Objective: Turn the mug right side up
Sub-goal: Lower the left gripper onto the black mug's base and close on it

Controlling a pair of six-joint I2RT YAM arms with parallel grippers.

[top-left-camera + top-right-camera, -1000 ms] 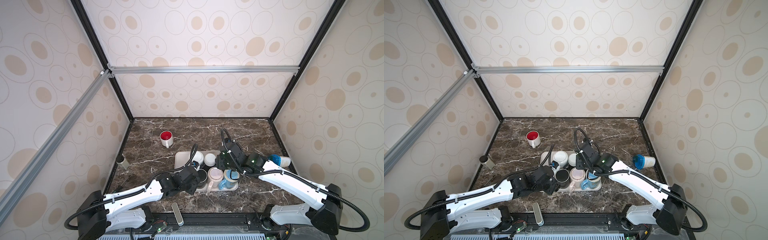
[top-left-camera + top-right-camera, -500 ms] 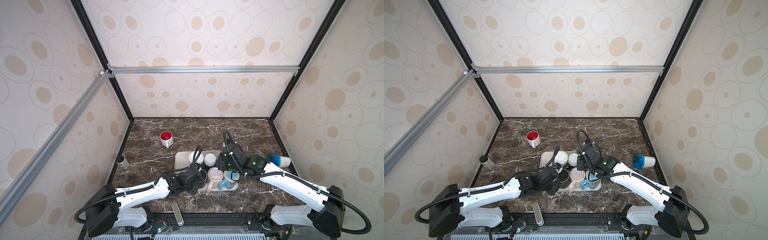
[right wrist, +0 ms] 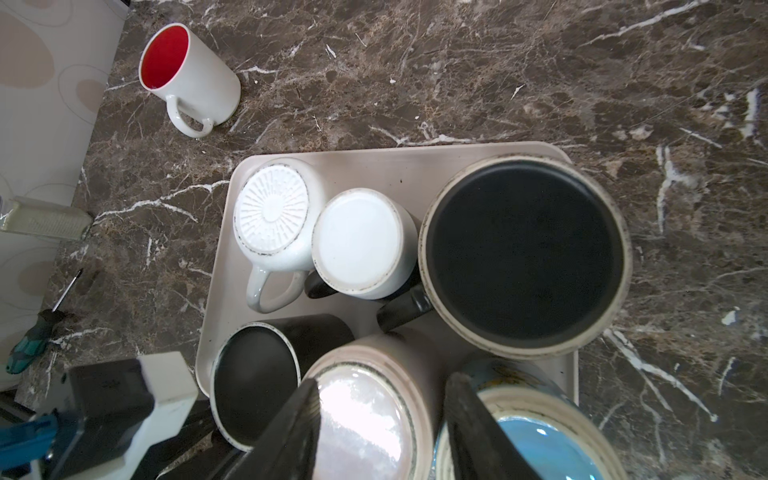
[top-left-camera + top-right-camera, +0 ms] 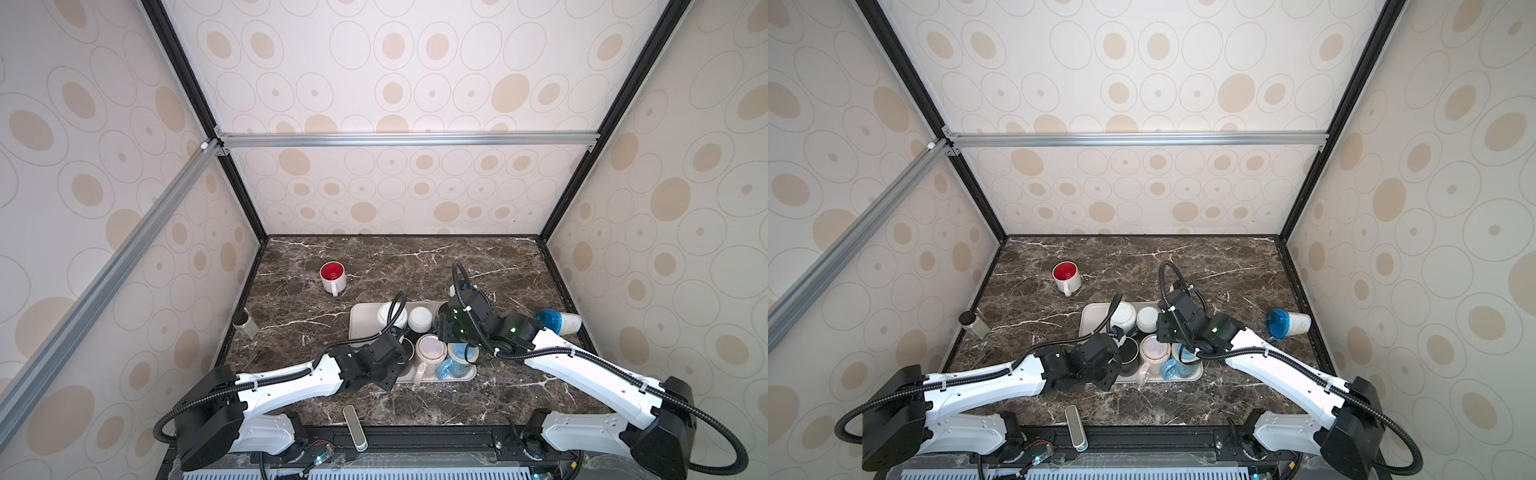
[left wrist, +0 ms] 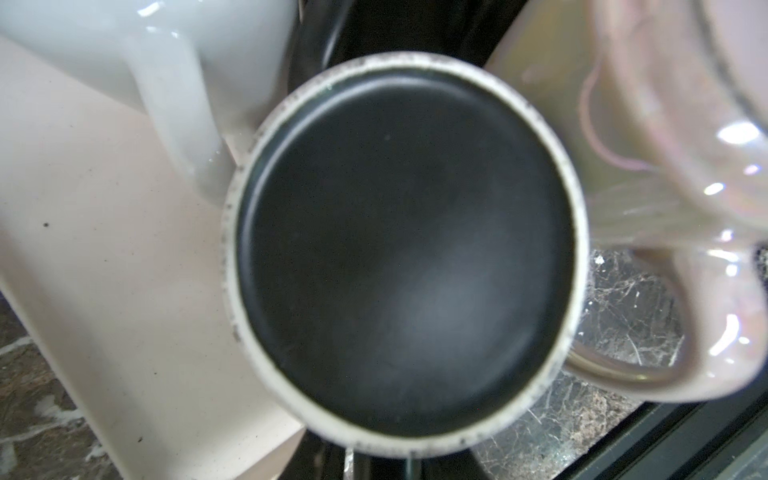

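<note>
Both top views look down from the front; wrist cameras hang close above the tray [image 3: 374,166].

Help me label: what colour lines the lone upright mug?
Red, the upright mug; best in right wrist view.

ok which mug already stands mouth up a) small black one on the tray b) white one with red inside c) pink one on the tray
b: the white mug with the red inside stands mouth up; the pink mug and small black mug show their bases.

We find the tray [image 4: 362,329] mid-surface [image 4: 415,266], upturned mugs [image 4: 419,318] packed on it; behind-left stands an upright mug [image 4: 333,276], right lies a tipped cup [image 4: 557,321].
</note>
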